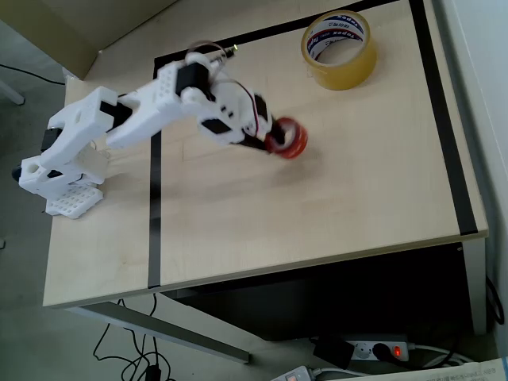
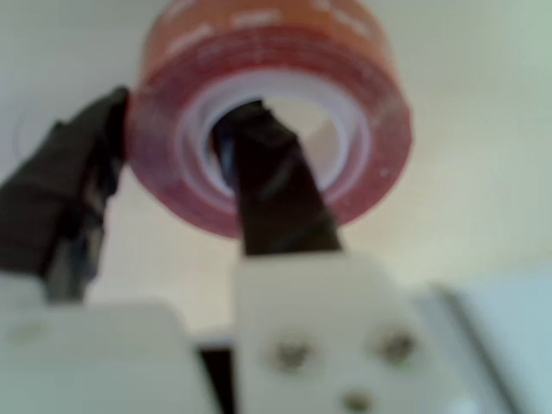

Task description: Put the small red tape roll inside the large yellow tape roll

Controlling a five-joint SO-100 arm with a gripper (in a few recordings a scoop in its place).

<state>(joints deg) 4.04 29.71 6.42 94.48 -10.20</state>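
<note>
now a pale wooden table (image 1: 317,206) edged with black tape lines carries a white jointed arm (image 1: 159,111) reaching toward its middle.
at the far right corner in the overhead view lies the wide yellowish translucent tape roll (image 1: 340,49), well apart from the small glossy red tape roll (image 2: 267,121); the black-fingered gripper (image 2: 172,164) pinches the red roll's wall, one finger through its white core, one outside.

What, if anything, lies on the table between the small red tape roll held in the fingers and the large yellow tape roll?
Nothing visible: in the overhead view, bare light wood table separates the glossy small red tape roll from the large translucent yellow tape roll.
</note>
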